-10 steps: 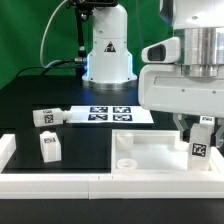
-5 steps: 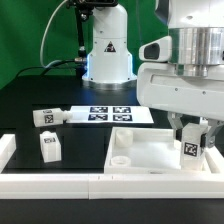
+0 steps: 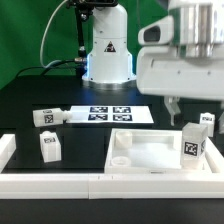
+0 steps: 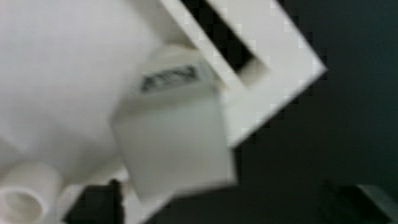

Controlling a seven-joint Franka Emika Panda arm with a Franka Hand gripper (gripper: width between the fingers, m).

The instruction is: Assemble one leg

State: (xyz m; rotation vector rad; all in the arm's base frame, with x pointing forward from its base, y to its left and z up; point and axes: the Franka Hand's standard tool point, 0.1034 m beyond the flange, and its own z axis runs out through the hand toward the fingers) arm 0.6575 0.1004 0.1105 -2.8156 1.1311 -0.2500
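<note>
One leg, a white stubby block with a square tag, stands upright in the near corner of the tabletop on the exterior view's right. My gripper hangs just above it, open and empty, its fingers apart from the leg. In the wrist view the same leg stands on the tabletop, below and between my dark fingers. My gripper holds nothing. A second leg lies behind the first. Two more legs are on the left, both lying.
The marker board lies flat behind the tabletop, in front of the arm's base. A white rail runs along the table's front edge. A round screw boss rises from the tabletop's far left corner.
My gripper has let go of the leg and risen straight up. The leg stays standing on the tabletop's right corner. The other legs have not moved.
</note>
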